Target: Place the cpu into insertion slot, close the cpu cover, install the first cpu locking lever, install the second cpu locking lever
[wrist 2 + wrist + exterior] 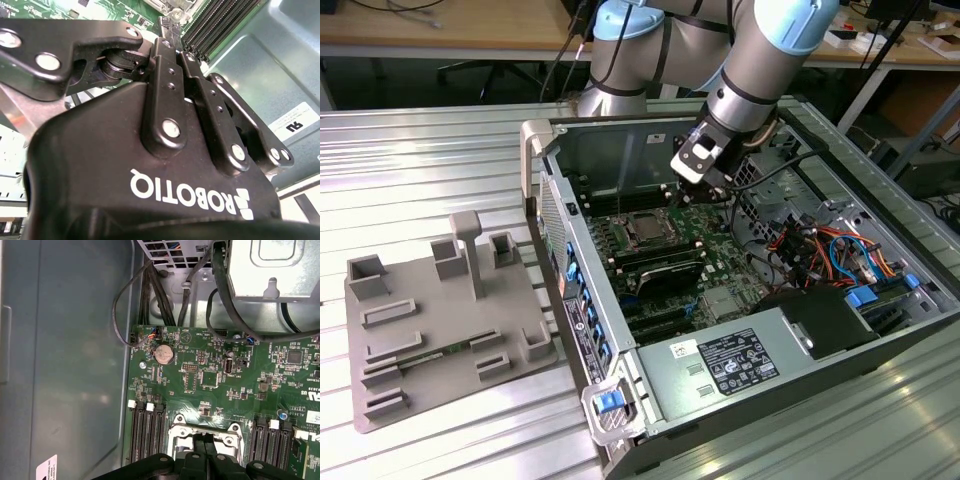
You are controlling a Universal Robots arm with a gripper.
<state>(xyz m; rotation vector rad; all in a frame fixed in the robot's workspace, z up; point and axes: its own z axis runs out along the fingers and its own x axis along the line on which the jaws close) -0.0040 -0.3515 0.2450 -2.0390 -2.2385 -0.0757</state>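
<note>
First wrist view: fingers pressed together, tips over cpu cover, cover lying flat.

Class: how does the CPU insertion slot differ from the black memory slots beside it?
The insertion slot is square with a silvery rim; the memory slots are long, narrow and black. The insertion slot is one recess; the memory slots run in parallel rows either side. Both sit on the green circuit board.

The pincer, tips together, hangs over the insertion slot; circuit board around.
</note>
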